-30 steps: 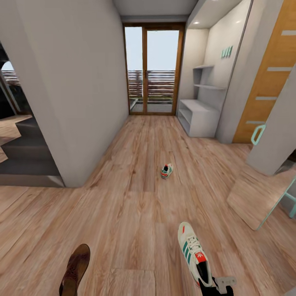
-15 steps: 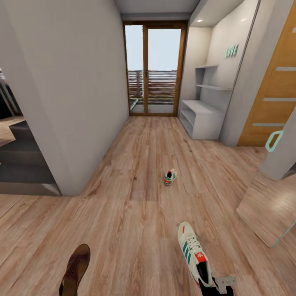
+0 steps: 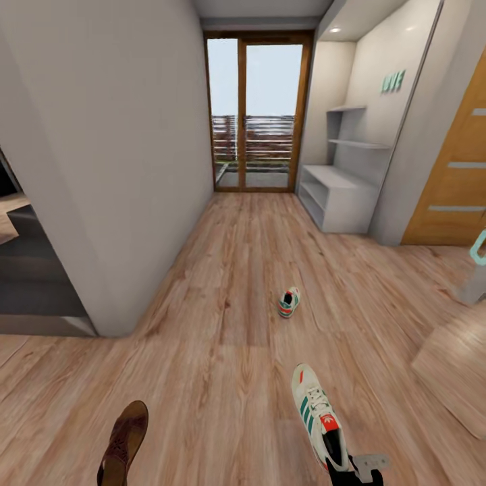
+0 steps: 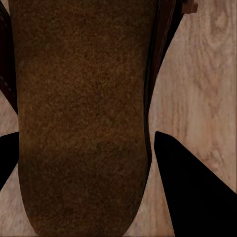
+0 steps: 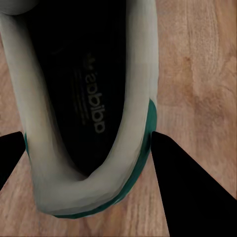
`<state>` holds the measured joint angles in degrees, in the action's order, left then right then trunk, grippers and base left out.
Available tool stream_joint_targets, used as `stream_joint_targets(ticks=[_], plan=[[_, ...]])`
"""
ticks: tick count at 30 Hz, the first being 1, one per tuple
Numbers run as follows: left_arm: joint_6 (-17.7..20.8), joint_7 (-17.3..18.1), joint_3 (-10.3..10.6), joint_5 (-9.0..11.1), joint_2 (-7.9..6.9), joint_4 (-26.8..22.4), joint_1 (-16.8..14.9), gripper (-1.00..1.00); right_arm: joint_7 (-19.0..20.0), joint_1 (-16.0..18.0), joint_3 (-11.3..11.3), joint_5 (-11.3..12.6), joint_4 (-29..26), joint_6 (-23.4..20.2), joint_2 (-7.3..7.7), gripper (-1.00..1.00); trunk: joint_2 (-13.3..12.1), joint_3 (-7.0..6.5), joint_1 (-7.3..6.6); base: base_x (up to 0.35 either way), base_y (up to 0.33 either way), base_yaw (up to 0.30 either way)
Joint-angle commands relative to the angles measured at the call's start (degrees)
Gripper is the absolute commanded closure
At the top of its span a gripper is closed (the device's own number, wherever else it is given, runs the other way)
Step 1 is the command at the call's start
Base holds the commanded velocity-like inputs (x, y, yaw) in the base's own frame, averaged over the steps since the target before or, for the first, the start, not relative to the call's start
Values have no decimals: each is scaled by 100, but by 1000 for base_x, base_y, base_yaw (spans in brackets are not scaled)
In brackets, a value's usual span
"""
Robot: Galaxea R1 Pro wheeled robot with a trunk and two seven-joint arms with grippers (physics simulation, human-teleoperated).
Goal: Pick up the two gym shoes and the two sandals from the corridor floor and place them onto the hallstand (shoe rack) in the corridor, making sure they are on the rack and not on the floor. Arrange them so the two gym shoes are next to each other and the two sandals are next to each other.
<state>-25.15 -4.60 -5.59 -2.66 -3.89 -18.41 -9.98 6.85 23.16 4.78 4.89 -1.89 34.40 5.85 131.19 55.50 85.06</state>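
In the head view one gym shoe (image 3: pixel 316 413), white with green stripes, hangs low at the right, with my right gripper (image 3: pixel 356 471) shut on its heel. The right wrist view looks into that shoe's dark lining (image 5: pixel 84 98) between the gripper's (image 5: pixel 86 163) black fingers (image 5: pixel 197 192). A dark brown sandal (image 3: pixel 124 437) hangs low at the left. Its tan footbed (image 4: pixel 84 108) sits between the left gripper's (image 4: pixel 84 168) fingers (image 4: pixel 197 192), which are shut on it. The second gym shoe (image 3: pixel 289 302) lies on the corridor floor (image 3: pixel 229 270) ahead. The pale grey hallstand (image 3: pixel 334 179) stands far right.
A grey wall corner (image 3: pixel 115 202) juts in at the left. A glass balcony door (image 3: pixel 256 115) closes the corridor's far end. At the right are a wooden door (image 3: pixel 459 182), a teal handle (image 3: pixel 478 246) and a leaning panel (image 3: pixel 459 364). Two wall shelves (image 3: pixel 358 143) hang above the hallstand.
The whole view has shifted, so the camera has moved; the hallstand and the floor shoe now sit further right in the picture. Both held shoes keep their places in the picture.
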Motion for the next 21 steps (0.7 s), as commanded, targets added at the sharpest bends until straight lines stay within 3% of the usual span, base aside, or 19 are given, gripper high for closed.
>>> stream_joint_targets(ticks=[1, 21], plan=[[-15, -23, -12, -43, 2, 4, -4, 100, 18, 4, 40, 53, 4, 19, 1, 100, 2, 5, 2, 320, 143, 0], [-15, -23, -13, -50, 3, 4, -4, 100, 18, 4, 40, 54, 5, 21, 4, 100, 2, 5, 2, 321, 143, 0]])
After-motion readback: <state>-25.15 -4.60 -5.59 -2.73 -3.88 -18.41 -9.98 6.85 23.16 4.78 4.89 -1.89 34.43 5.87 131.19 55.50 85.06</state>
